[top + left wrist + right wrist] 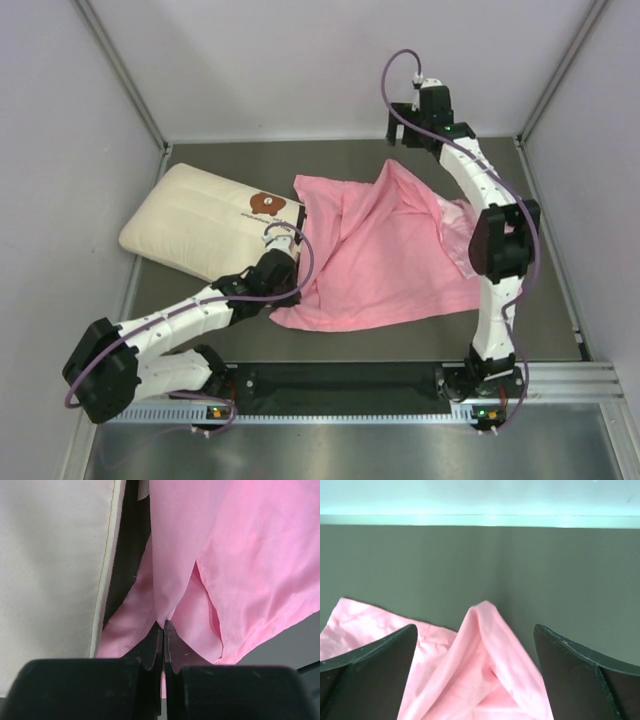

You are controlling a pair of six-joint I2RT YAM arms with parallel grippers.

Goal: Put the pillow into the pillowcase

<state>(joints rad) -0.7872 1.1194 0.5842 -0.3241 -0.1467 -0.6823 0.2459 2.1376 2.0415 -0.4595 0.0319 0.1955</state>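
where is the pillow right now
In the top view the pillow lies on the left side of the table, outside the pillowcase. Its right end sits beside the pink edge that the left tool pinches.

We count one cream-white quilted pillow [190, 225] at the far left and one pink pillowcase [390, 250] across the middle. There are two robot arms, the left arm [190, 315] and the right arm [490, 230]. There are two grippers, the left gripper [164, 627] and the right gripper [475, 630]. There are two purple cables, the left cable [310, 262] and the right cable [384, 85], and one dark table [250, 165].
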